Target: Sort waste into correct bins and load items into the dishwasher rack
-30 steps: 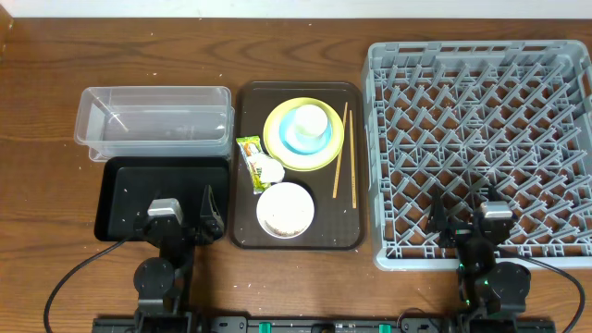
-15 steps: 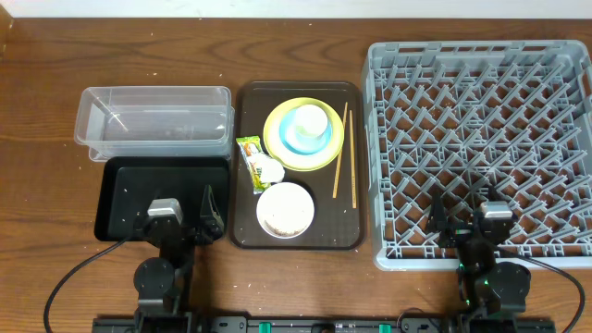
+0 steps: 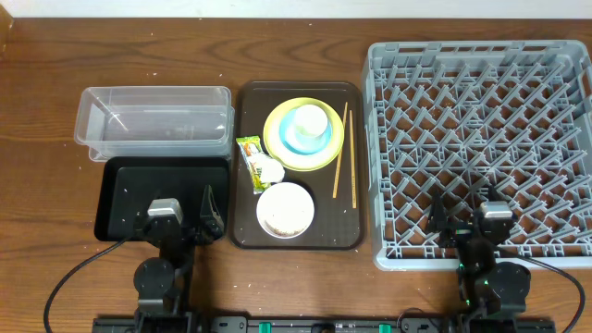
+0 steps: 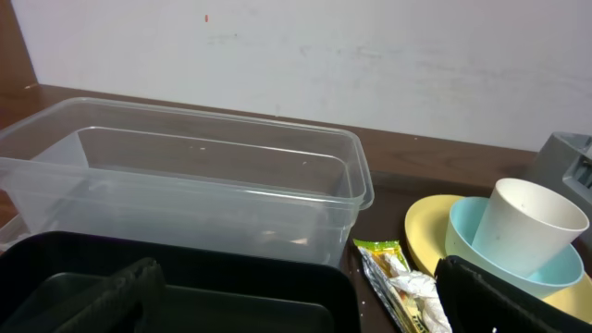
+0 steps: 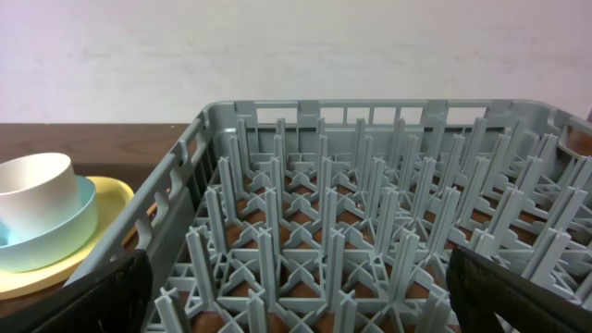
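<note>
Overhead straight down, whole table (image 3: 46, 55). 2 wrist views low, close, facing back wall (image 4: 370, 46); both catch yellow plate (image 4: 421, 222).

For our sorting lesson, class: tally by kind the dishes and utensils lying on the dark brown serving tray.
Round yellow plate: 1
Bowls: 2 (light blue bowl, pale pinkish-white bowl)
Small white cup: 1
Thin wooden chopsticks: 2
Total: 6

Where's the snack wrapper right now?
Overhead view: the snack wrapper lies at the left edge of the brown serving tray, beside the white tissue, left of the yellow plate.
</note>
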